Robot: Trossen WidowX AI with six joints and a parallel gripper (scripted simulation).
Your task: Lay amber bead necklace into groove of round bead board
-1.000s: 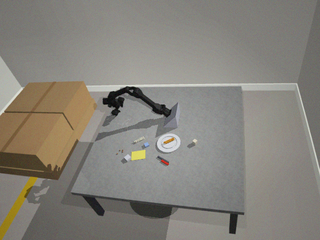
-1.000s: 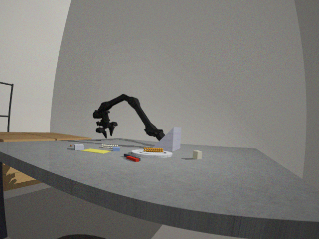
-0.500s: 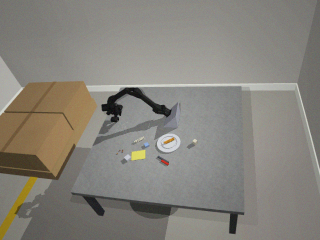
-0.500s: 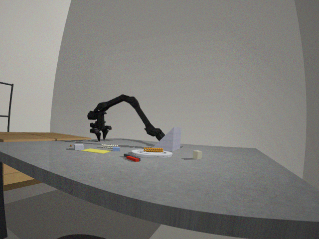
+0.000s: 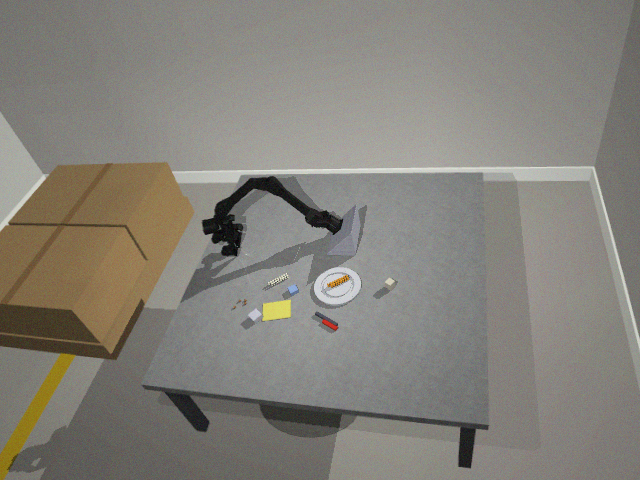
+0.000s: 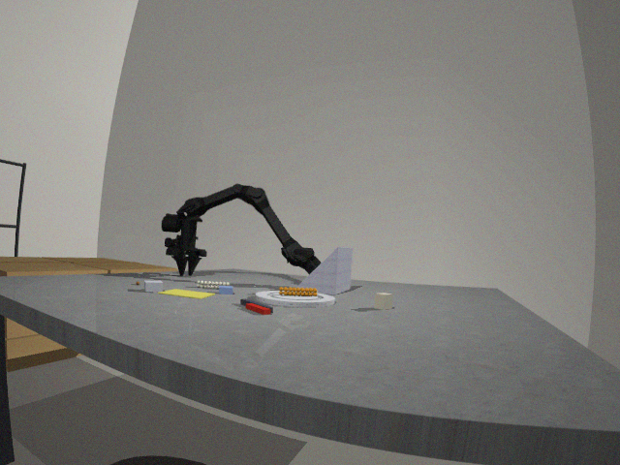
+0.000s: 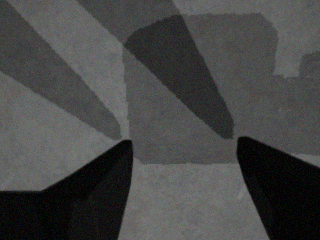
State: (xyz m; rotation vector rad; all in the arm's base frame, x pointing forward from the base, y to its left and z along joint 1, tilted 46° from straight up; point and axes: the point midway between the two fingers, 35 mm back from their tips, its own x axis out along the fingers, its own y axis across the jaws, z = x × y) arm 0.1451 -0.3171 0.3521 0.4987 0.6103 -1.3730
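— One necklace (image 5: 338, 281), amber, lies straight across the middle of the white board (image 5: 323, 294), not along its ring groove.

— And the end effector (image 6: 188, 270)?

— Half open, gripping nothing, tips pointing down just above the surface (image 5: 413, 320) near its left edge, well apart from the board. The wrist view shows only bare surface and shadows between the fingers.
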